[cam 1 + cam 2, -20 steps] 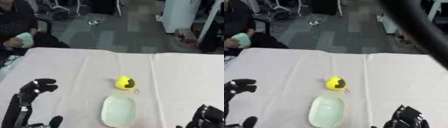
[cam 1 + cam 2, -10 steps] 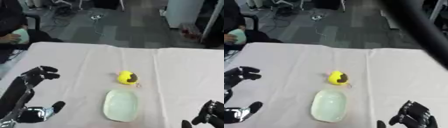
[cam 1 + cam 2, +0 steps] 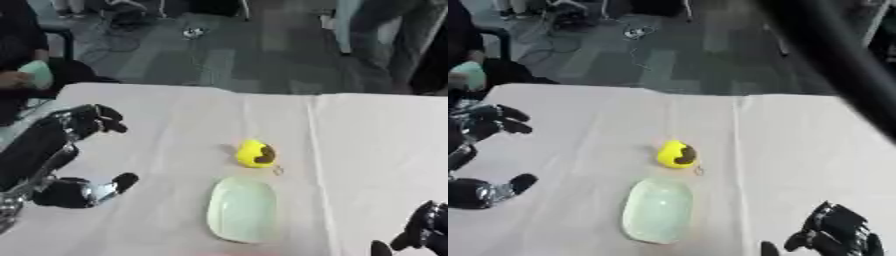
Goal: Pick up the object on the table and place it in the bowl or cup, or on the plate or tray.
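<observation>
Work surface: table (image 3: 376,150) covered with a pale cloth showing long creases running near to far. Beyond the far edge: grey carpeted floor (image 3: 219,55) with cables (image 3: 636,33) lying on it. Small yellow object (image 3: 255,153) with a dark patch on its right side, resting on the cloth near the table centre, with a small ring (image 3: 277,171) just beside its near-right side. Pale green rounded-square plate (image 3: 242,210) lying flat directly near-side of the yellow object, close to it but not touching. Left hand (image 3: 87,120) raised over the left part of the table, fingers curled at the tips, thumb (image 3: 118,183) spread well apart, nothing held. Right hand (image 3: 833,234) at the near right corner, only partly in view, fingers curled, nothing held. Both hands well apart from the yellow object and the plate.
</observation>
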You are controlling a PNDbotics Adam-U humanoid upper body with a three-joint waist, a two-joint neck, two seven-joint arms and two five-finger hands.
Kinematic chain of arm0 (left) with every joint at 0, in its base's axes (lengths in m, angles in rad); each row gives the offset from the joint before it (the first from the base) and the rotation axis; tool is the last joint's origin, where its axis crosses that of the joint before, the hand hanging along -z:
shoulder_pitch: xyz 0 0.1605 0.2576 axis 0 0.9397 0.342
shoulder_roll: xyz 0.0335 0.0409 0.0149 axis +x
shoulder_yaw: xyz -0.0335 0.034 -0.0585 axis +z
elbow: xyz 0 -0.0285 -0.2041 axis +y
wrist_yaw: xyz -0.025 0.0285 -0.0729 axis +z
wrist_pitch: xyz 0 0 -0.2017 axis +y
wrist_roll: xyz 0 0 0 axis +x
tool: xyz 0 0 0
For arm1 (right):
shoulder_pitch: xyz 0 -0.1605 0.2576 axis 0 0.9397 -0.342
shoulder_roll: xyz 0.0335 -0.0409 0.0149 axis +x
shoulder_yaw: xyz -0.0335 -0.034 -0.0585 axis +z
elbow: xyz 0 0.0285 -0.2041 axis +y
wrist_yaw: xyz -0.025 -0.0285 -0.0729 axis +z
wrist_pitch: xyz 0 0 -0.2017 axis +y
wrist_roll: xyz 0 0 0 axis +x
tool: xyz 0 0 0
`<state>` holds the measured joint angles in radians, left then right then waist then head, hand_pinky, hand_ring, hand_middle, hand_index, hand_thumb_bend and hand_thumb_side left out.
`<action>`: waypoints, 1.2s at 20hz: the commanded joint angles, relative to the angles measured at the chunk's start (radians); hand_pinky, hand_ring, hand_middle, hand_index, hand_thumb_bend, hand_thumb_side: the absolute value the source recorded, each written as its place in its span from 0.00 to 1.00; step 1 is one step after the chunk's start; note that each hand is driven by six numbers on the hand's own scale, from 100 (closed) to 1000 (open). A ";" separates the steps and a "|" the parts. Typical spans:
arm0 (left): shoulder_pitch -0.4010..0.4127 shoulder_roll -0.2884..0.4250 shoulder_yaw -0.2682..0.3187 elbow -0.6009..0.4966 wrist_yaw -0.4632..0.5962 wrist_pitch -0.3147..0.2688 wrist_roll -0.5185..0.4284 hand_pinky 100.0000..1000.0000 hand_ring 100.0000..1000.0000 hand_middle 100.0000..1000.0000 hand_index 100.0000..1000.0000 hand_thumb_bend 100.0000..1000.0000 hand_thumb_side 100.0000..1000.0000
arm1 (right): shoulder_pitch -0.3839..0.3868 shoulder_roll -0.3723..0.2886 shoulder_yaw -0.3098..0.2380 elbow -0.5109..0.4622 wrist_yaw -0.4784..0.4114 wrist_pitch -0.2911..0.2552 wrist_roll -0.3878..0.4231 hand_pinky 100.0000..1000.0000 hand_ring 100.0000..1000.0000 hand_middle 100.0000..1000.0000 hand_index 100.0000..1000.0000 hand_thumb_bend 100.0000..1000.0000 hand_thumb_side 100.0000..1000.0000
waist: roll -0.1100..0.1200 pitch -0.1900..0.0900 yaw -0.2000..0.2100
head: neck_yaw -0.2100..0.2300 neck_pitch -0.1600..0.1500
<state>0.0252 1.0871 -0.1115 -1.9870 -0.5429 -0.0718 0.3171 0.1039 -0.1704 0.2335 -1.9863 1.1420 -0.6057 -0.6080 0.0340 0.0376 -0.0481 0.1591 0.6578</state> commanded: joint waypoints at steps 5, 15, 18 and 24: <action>-0.092 0.088 0.008 -0.013 -0.015 0.062 -0.139 0.57 0.59 0.66 0.69 0.34 0.90 | -0.032 -0.029 -0.001 -0.014 -0.037 -0.301 -0.299 0.24 0.23 0.15 0.29 0.21 0.52 | 0.007 0.006 -0.019 | 0.032 -0.024; -0.179 0.100 -0.017 -0.013 -0.042 0.091 -0.250 0.59 0.61 0.66 0.68 0.32 0.91 | -0.058 -0.042 0.008 -0.014 -0.058 -0.301 -0.299 0.24 0.23 0.15 0.29 0.21 0.52 | 0.012 0.022 -0.042 | 0.052 -0.033; -0.184 0.110 -0.020 -0.013 -0.064 0.091 -0.284 0.60 0.63 0.67 0.68 0.32 0.91 | -0.068 -0.051 0.002 -0.014 -0.074 -0.301 -0.299 0.24 0.23 0.15 0.30 0.21 0.52 | 0.015 0.026 -0.052 | 0.069 -0.024; -0.205 0.134 -0.021 -0.013 -0.108 0.077 -0.343 0.61 0.65 0.67 0.68 0.31 0.92 | -0.095 -0.062 -0.004 -0.014 -0.109 -0.301 -0.299 0.24 0.23 0.16 0.30 0.21 0.53 | 0.019 0.043 -0.074 | 0.084 -0.028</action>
<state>-0.1656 1.1773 -0.1425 -1.9897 -0.6371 0.0088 -0.0140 0.0186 -0.2187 0.2334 -1.9863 1.0438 -0.6057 -0.6080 0.0520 0.0894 -0.1238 0.2326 0.6376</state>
